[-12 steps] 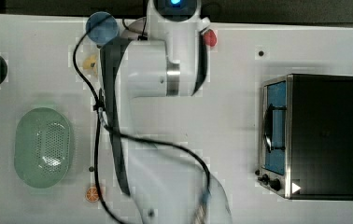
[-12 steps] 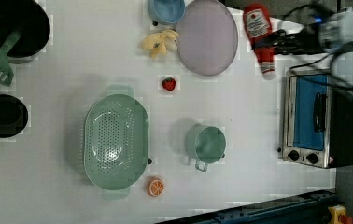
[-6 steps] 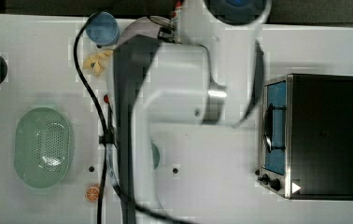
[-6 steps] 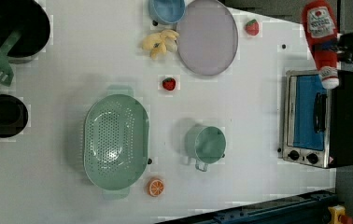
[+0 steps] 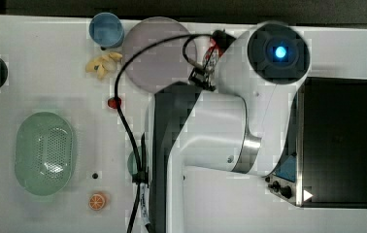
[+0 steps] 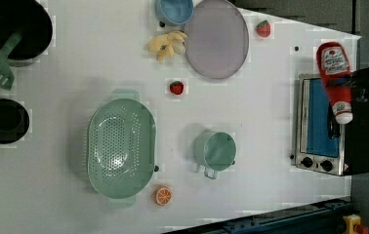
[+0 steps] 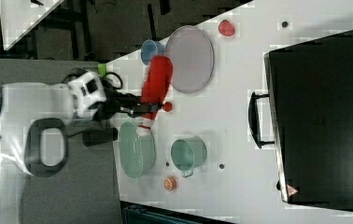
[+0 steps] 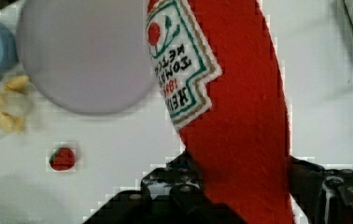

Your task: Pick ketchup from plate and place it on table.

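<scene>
Gripping ketchup [image 8: 240, 140] between fingers [image 8: 174, 196], lifted clear of plate [image 8: 81, 56]

A dark grey floor [image 7: 72, 186] borders the work surface at nine o'clock in the right view. At eleven o'clock stands what looks like another white bench [image 7: 25, 18] on dark legs. Lighting is even.

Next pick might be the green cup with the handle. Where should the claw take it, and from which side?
Probably from above. The cup stands upright with its mouth open, so one finger could go inside and one outside, pinching the rim. Choose the part away from the small handle, which juts toward the left view's bottom. The table around it looks free, though the colander sits nearby.
</scene>
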### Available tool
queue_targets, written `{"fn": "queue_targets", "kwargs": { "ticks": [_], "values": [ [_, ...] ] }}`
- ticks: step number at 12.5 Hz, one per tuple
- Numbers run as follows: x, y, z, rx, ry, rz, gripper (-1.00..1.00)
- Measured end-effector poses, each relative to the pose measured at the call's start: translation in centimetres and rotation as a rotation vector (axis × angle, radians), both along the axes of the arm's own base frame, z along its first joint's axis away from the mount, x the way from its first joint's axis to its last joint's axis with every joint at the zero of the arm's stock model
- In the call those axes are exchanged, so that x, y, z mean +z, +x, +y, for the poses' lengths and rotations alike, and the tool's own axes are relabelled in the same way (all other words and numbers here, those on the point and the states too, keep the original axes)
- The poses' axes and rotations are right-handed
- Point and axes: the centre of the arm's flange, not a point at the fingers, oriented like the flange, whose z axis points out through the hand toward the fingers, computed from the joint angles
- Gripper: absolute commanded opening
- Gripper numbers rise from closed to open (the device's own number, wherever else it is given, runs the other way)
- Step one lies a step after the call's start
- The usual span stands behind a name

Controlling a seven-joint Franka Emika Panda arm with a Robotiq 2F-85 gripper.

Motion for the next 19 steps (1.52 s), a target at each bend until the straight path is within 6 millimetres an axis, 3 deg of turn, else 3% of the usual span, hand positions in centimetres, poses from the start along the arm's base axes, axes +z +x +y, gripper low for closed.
{"fn": "queue_targets", "kwargs": {
  "ticks": [3, 7, 12, 13, 15, 17, 19],
  "values": [
    [-6.1, -3.0, 0.9, -0.041, -0.003, 0.051, 0.16],
    [-12.7, -6.3, 3.0, 0.008, -0.078, 0.061, 0.16],
    [-19.5, -8.9, 4.7, -0.011, -0.088, 0.081, 0.16],
    [-20.6, -9.2, 4.5, -0.009, -0.09, 0.095, 0.22],
    [-23.1, -9.2, 4.2, -0.02, -0.079, 0.104, 0.64],
    [-24.2, -9.2, 4.2, -0.016, -0.077, 0.113, 1.0],
    [-23.8, -9.2, 4.3, -0.028, -0.085, 0.133, 1.0]
  ]
}}
